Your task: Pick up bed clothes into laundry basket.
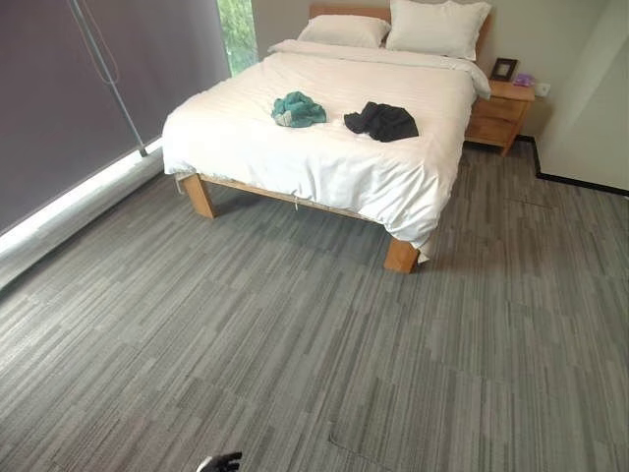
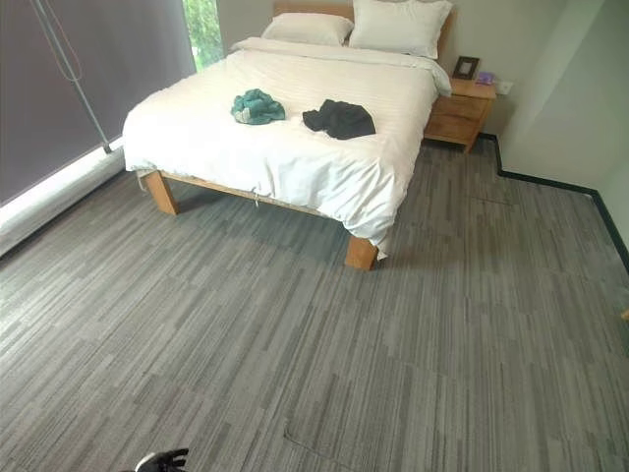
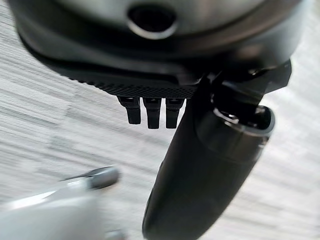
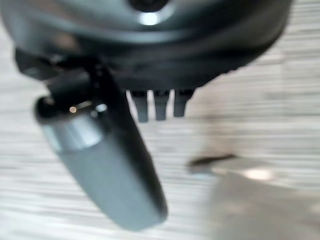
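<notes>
My left hand (image 3: pixel 200 165) and right hand (image 4: pixel 105 160) hang relaxed and hold nothing, while the green cloth (image 1: pixel 298 109) and black cloth (image 1: pixel 382 121) lie far away on the bed (image 1: pixel 324 157), so I might grasp sheet with them.

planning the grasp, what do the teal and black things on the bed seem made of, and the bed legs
Teal garment: soft matte fabric, likely knit or terry; it lies bunched in folds. Black garment: thin dark cloth, crumpled flat, no sheen. Bed legs: apparently light wood with a smooth finish, warm orange-brown.
</notes>
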You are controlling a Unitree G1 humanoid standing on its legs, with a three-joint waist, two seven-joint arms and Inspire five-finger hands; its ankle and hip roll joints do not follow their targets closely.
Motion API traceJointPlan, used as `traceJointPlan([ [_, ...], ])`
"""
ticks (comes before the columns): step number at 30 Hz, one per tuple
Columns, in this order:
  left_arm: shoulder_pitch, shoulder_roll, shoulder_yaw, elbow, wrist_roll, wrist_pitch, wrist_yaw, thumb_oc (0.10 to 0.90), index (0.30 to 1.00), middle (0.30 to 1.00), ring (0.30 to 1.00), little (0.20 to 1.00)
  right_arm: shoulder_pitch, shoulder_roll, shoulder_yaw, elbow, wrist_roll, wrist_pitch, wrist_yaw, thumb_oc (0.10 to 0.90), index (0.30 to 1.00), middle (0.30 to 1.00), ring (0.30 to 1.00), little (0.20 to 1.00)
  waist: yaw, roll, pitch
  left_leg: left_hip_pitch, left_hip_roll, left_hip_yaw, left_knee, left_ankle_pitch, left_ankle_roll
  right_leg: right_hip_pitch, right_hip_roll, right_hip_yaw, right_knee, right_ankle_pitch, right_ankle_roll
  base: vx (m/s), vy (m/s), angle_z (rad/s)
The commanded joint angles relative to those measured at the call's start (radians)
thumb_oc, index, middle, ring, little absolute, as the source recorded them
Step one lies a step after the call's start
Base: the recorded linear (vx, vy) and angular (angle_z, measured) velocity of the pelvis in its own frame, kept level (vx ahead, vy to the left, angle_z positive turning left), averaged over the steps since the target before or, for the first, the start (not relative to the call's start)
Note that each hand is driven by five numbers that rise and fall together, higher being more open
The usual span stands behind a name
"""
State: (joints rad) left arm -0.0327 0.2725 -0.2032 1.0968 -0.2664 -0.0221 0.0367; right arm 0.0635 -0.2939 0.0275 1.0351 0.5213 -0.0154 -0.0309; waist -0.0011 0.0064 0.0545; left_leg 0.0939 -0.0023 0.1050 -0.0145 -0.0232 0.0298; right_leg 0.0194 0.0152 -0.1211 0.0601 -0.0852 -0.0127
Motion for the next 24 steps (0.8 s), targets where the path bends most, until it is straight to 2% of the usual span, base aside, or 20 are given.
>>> traceJointPlan([
  [1, -0.127, 0.087, 0.070, -0.173, -0.089, -0.150, 0.064, 0.800, 0.900, 0.900, 0.900, 0.900, -0.089, -0.071, -0.041, -0.234, 0.003, -0.168, -0.044, 0.800, 0.900, 0.900, 0.900, 0.900, -0.012, -0.028, -0.015, 0.017, 0.027, -0.005, -0.073, 0.036, -0.094, 0.085, -0.099, 0.003, -0.147, 0.127, 0.150, -0.03, 0.050, -0.02],
  [3, -0.161, 0.118, 0.059, -0.257, -0.096, -0.157, 0.065, 0.800, 0.900, 0.900, 0.900, 0.900, -0.112, -0.101, -0.065, -0.320, -0.038, -0.206, -0.083, 0.800, 0.900, 0.900, 0.900, 0.900, -0.012, -0.025, -0.013, 0.013, 0.024, -0.006, -0.073, 0.036, -0.092, 0.084, -0.102, -0.003, -0.147, 0.130, 0.153, -0.02, 0.043, -0.01],
  [4, -0.161, 0.118, 0.059, -0.258, -0.096, -0.156, 0.065, 0.800, 0.900, 0.900, 0.900, 0.900, -0.112, -0.100, -0.066, -0.321, -0.039, -0.205, -0.085, 0.800, 0.900, 0.900, 0.900, 0.900, -0.012, -0.025, -0.013, 0.013, 0.024, -0.006, -0.073, 0.036, -0.092, 0.084, -0.102, -0.003, -0.147, 0.130, 0.153, -0.02, 0.038, 0.00],
  [7, -0.165, 0.147, 0.078, -0.434, -0.084, -0.167, 0.091, 0.800, 0.900, 0.900, 0.900, 0.900, -0.122, -0.116, -0.073, -0.429, -0.076, -0.204, -0.090, 0.800, 0.900, 0.900, 0.900, 0.900, -0.005, -0.029, -0.008, 0.007, 0.020, -0.010, -0.073, 0.037, -0.090, 0.083, -0.106, -0.008, -0.147, 0.133, 0.154, -0.01, 0.013, 0.00],
  [11, -0.103, 0.101, 0.107, -0.497, -0.135, -0.167, 0.085, 0.800, 0.900, 0.900, 0.900, 0.900, -0.066, -0.099, -0.076, -0.487, -0.106, -0.193, -0.072, 0.800, 0.900, 0.900, 0.900, 0.900, -0.001, -0.036, -0.005, 0.009, 0.019, -0.011, -0.073, 0.035, -0.088, 0.086, -0.107, -0.010, -0.147, 0.131, 0.153, 0.00, 0.005, 0.04],
  [14, -0.057, 0.074, 0.117, -0.546, -0.118, -0.169, 0.090, 0.800, 0.900, 0.900, 0.900, 0.900, -0.024, -0.069, -0.084, -0.548, -0.151, -0.189, -0.090, 0.800, 0.900, 0.900, 0.900, 0.900, -0.006, -0.037, -0.001, 0.011, 0.020, -0.008, -0.073, 0.032, -0.086, 0.088, -0.109, -0.008, -0.147, 0.130, 0.153, 0.02, 0.012, -0.07],
  [18, 0.004, 0.067, 0.143, -0.594, -0.091, -0.178, 0.094, 0.800, 0.900, 0.900, 0.900, 0.900, 0.016, -0.045, -0.083, -0.594, -0.211, -0.196, -0.102, 0.800, 0.900, 0.900, 0.900, 0.900, -0.006, -0.039, 0.002, 0.014, 0.021, -0.003, -0.073, 0.030, -0.085, 0.088, -0.108, 0.000, -0.147, 0.129, 0.153, 0.03, 0.001, -0.10],
  [19, 0.032, 0.059, 0.165, -0.619, -0.089, -0.183, 0.102, 0.800, 0.900, 0.900, 0.900, 0.900, 0.032, -0.040, -0.074, -0.630, -0.262, -0.197, -0.108, 0.800, 0.900, 0.900, 0.900, 0.900, -0.006, -0.039, 0.007, 0.013, 0.022, 0.001, -0.073, 0.030, -0.083, 0.084, -0.108, 0.003, -0.147, 0.130, 0.153, 0.02, 0.010, -0.17],
  [24, 0.057, 0.068, 0.207, -0.676, -0.085, -0.199, 0.130, 0.800, 0.900, 0.900, 0.900, 0.900, 0.038, -0.031, -0.059, -0.697, -0.258, -0.201, -0.096, 0.800, 0.900, 0.900, 0.900, 0.900, -0.003, -0.043, 0.015, 0.003, 0.023, 0.012, -0.073, 0.027, -0.081, 0.067, -0.109, 0.011, -0.147, 0.133, 0.158, 0.02, 0.014, -0.04],
])
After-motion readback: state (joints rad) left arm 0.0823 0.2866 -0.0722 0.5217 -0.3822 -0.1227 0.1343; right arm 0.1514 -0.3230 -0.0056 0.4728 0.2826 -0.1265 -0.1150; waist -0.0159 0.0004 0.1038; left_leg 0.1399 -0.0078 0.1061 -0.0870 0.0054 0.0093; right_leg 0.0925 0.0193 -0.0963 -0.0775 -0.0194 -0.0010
